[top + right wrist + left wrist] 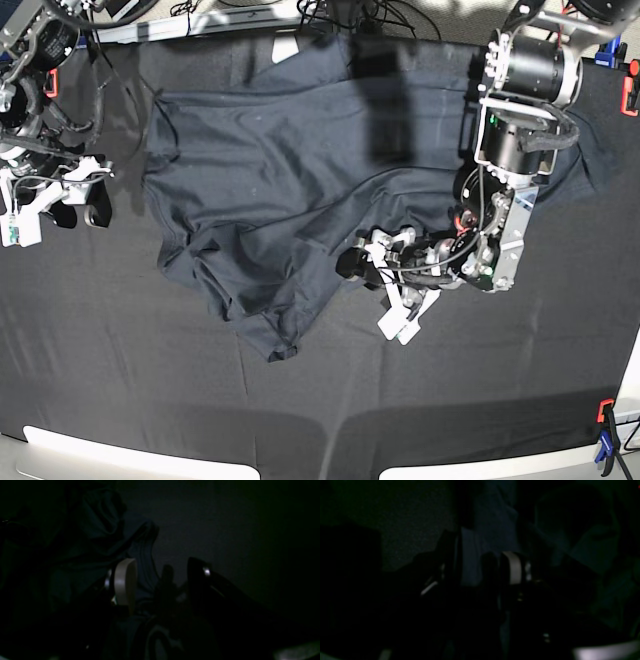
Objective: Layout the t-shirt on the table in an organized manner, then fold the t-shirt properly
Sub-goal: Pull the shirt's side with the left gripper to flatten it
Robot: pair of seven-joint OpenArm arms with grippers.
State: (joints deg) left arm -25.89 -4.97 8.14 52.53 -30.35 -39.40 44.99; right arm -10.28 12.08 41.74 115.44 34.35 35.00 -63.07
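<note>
The dark navy t-shirt (280, 160) lies crumpled and wrinkled across the upper middle of the black table (150, 380). My left gripper (368, 285) is at the shirt's lower right edge. In the left wrist view a bluish fold of the t-shirt (470, 562) stands between the fingers of the left gripper (480, 557), which are partly closed with a dark gap beside the fold. My right gripper (85, 200) sits left of the shirt's left edge. In the right wrist view the right gripper (162, 565) is open, with the t-shirt (100, 517) bunched just ahead and to its left.
An orange clamp (628, 95) grips the table's right edge, and another clamp (603, 420) sits at the lower right corner. Cables (250, 12) run along the back edge. Bare black cloth spans the front half of the table.
</note>
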